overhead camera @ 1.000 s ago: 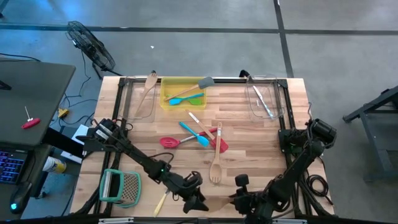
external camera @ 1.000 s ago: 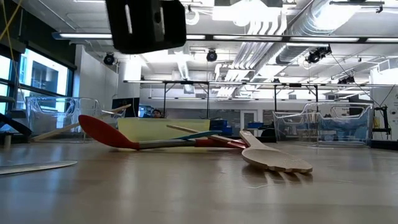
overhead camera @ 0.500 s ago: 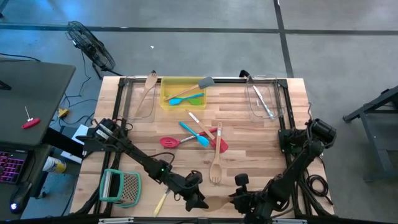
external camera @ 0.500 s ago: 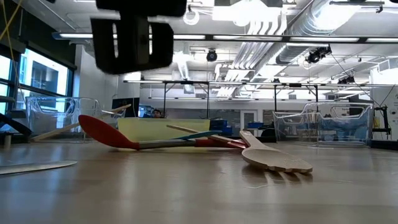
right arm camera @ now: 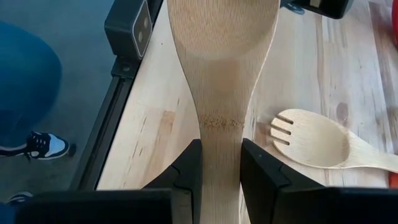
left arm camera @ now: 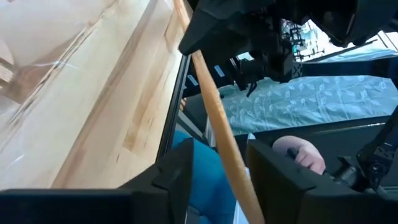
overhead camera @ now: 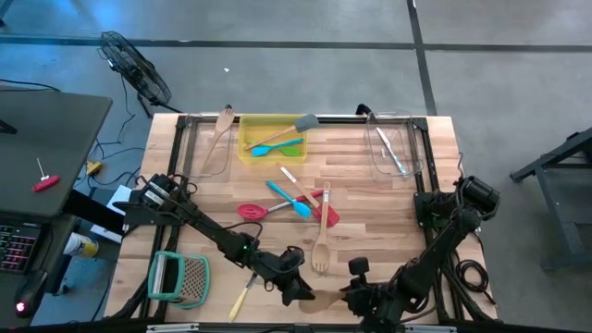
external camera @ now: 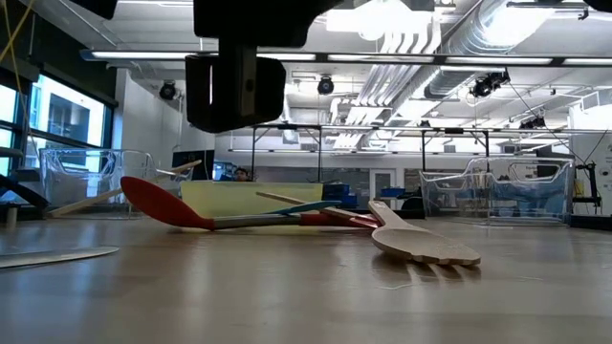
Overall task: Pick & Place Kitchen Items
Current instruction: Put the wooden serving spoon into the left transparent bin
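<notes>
My right gripper [right arm camera: 221, 155] is shut on a pale wooden spatula [right arm camera: 221, 37] near the table's near edge, at the middle [overhead camera: 326, 301]. My left gripper [overhead camera: 298, 292] is open and faces it from the left. Its fingers stand on either side of the spatula's blade end [left arm camera: 211, 99], seen edge-on in the left wrist view. It hangs above the table in the low view [external camera: 237, 86]. A wooden spork [overhead camera: 320, 248] lies flat on the table just beyond. My right gripper pinches the spatula's neck [right arm camera: 221, 134], just behind the blade, between its two fingers [right arm camera: 186, 171]. It slants down from the table's right. The spatula is lifted clear, its blade pointing toward my left gripper. My left gripper: whether a finger [left arm camera: 273, 171] touches the blade, I cannot tell.
Red and blue spatulas [overhead camera: 287, 203] lie in a heap mid-table. A yellow tray [overhead camera: 250, 139] at the far edge holds blue and green spatulas. Clear bins stand far left [overhead camera: 208, 153] and far right [overhead camera: 393, 153]. A yellow-handled knife [overhead camera: 239, 301] lies near the near edge. A person's leg [right arm camera: 31, 81] is beside the table.
My left gripper has moved toward the table's far edge, up to the spatula held by my right gripper, and has come lower in the low view. The right gripper and the spatula have stayed where they were.
</notes>
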`<act>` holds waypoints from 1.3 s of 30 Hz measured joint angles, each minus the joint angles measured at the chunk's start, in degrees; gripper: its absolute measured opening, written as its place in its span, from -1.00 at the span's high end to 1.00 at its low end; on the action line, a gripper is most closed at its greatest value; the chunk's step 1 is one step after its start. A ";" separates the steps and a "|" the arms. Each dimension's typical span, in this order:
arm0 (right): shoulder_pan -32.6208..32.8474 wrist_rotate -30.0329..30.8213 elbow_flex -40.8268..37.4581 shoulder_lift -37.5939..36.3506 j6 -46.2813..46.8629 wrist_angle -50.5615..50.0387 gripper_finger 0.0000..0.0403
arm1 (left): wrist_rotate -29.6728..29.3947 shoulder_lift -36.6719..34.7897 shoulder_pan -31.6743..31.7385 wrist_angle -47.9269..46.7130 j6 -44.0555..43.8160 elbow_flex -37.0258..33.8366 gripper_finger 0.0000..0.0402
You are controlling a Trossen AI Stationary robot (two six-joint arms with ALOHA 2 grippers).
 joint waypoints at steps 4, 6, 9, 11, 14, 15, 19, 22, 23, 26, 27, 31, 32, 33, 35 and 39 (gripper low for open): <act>-0.24 -0.01 0.00 0.00 0.00 -0.06 0.67 | 0.07 0.00 0.00 0.21 0.06 0.00 0.51; -0.47 -0.08 0.00 0.00 0.00 -0.14 0.67 | 0.13 0.00 0.00 0.32 0.08 0.00 0.59; -0.96 -0.58 0.00 0.00 -0.01 -0.23 0.67 | 0.13 0.00 0.00 -0.12 0.08 0.00 0.69; -1.27 -0.69 0.00 0.00 -0.28 -0.29 0.67 | 0.19 0.00 0.00 -0.52 0.06 0.00 0.73; -1.81 -0.94 0.00 0.00 -0.46 -0.43 0.67 | 0.83 0.00 0.00 -0.60 0.05 -0.04 0.75; -2.06 -1.07 0.00 0.00 -0.61 -0.57 0.67 | 0.81 0.00 0.00 -0.60 0.06 -0.07 0.75; -2.70 -1.56 0.00 0.00 -1.68 -0.80 0.67 | 0.83 0.00 0.01 -1.52 0.11 -0.07 0.75; -3.28 -2.05 0.00 0.00 -1.92 -0.83 0.67 | 1.01 0.00 0.04 -3.28 0.29 -0.04 0.77; -3.37 -2.08 0.00 0.00 -2.07 -0.84 0.67 | 1.00 0.00 0.04 -3.86 0.27 -0.04 0.79; -3.62 -1.89 0.00 0.00 -1.88 -0.78 0.67 | 0.33 0.00 0.04 -5.75 0.45 -0.04 0.92; -3.67 -1.87 0.00 0.00 -2.00 -0.84 0.67 | 0.05 0.00 0.04 -6.16 0.69 -0.04 0.95; -3.69 -1.58 0.00 0.00 -2.09 -0.84 0.67 | -0.26 0.00 0.04 -7.02 1.19 -0.04 0.97; -3.72 -1.58 0.00 0.00 -2.10 -0.92 0.67 | -0.75 0.00 0.02 -7.35 1.40 -0.02 0.98; -3.76 -1.62 0.00 0.00 -2.15 -1.05 0.67 | -1.31 0.00 0.00 -7.48 1.67 -0.02 0.98; -3.74 -0.79 0.00 0.00 -2.15 -1.05 0.65 | -1.57 0.00 0.00 -7.53 2.81 -0.02 0.98; -3.71 2.26 0.02 0.00 -1.25 0.39 0.35 | -3.09 0.01 -0.07 -8.01 3.90 0.00 0.99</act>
